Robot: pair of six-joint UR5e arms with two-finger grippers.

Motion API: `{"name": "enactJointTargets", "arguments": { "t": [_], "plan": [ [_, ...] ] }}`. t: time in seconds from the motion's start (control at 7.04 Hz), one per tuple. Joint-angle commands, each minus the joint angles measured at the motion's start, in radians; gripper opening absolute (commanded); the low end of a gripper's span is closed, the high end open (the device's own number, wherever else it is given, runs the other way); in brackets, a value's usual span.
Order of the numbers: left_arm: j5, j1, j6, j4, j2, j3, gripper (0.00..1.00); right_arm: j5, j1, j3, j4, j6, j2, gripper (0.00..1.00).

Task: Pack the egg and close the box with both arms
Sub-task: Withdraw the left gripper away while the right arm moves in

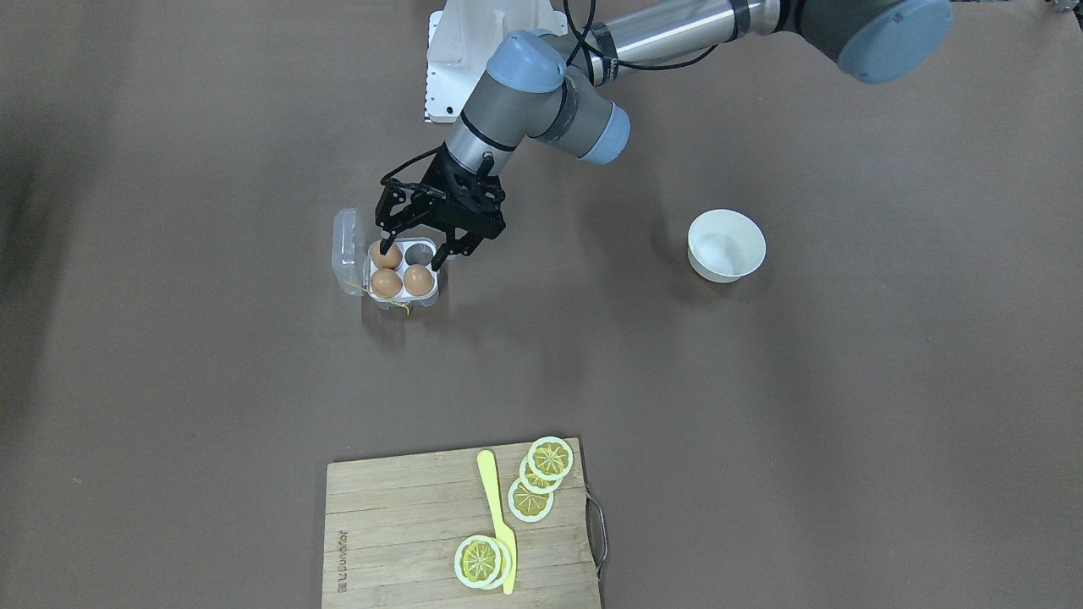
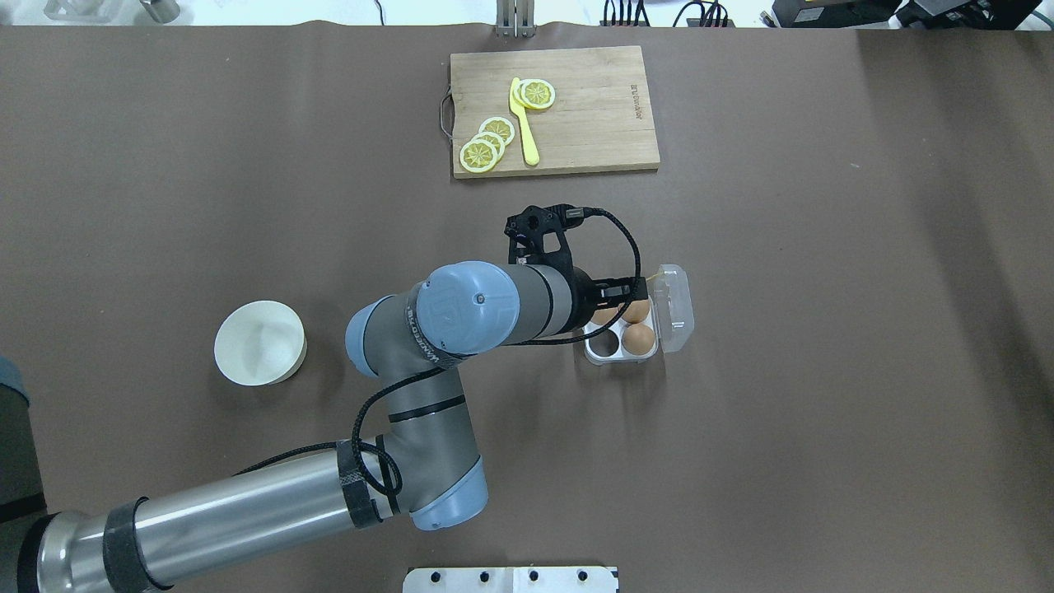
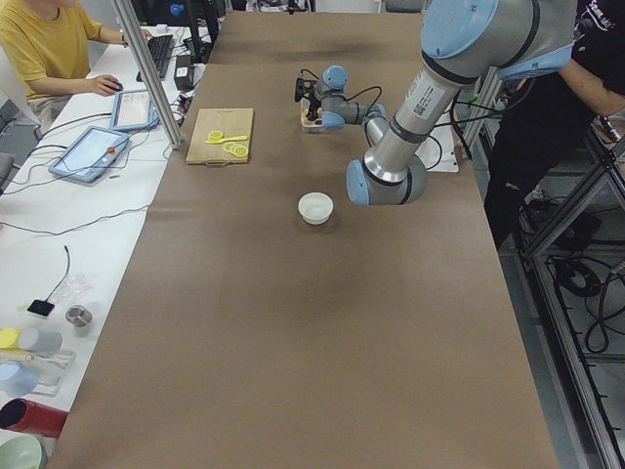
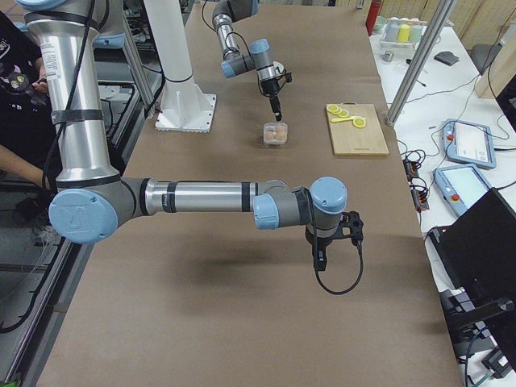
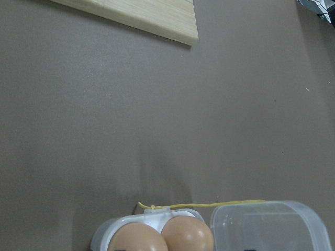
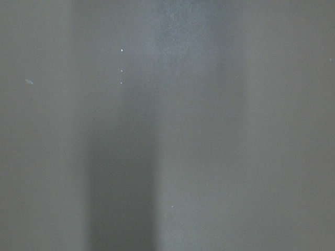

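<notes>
Two fingers [image 1: 449, 250] of the left gripper [image 1: 413, 255] stand spread and grasp nothing, left of centre in the front-facing view. One tip is at the egg [image 1: 381, 259] in the upper-left cell of the box [image 1: 430, 293]; I cannot tell whether it touches. The box holds three eggs, its upper-right cell [image 1: 416, 251] is bare, and its clear lid [image 1: 345, 252] lies open to the left. The right gripper [image 4: 320, 260] hangs well apart from the box, and I cannot tell whether it is clenched or released. The eggs are probably light, smooth and brittle, so pinch them gently across the middle. The lid looks thin and springy: push its free edge while steadying the base.
</notes>
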Motion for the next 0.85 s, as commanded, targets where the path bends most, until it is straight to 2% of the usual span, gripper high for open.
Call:
{"name": "enactJointTargets", "arguments": {
  "t": [0.0, 0.28, 0.57, 0.71],
  "plan": [
    [-0.121, -0.057, 0.006, 0.017, 0.034, -0.063, 0.78, 0.001, -0.017, 0.038, -0.030, 0.011, 0.007, 1.00],
    [-0.237, -0.144, 0.042, 0.101, 0.118, -0.193, 0.78, 0.042, -0.044, 0.090, -0.077, 0.022, 0.017, 1.00],
    [-0.411, -0.296, 0.132, 0.297, 0.227, -0.385, 0.78, 0.077, -0.122, 0.145, -0.074, 0.034, 0.011, 0.99],
    [-0.465, -0.353, 0.177, 0.345, 0.264, -0.436, 0.78, 0.076, -0.173, 0.182, -0.079, 0.034, 0.011, 0.85]
  ]
}}
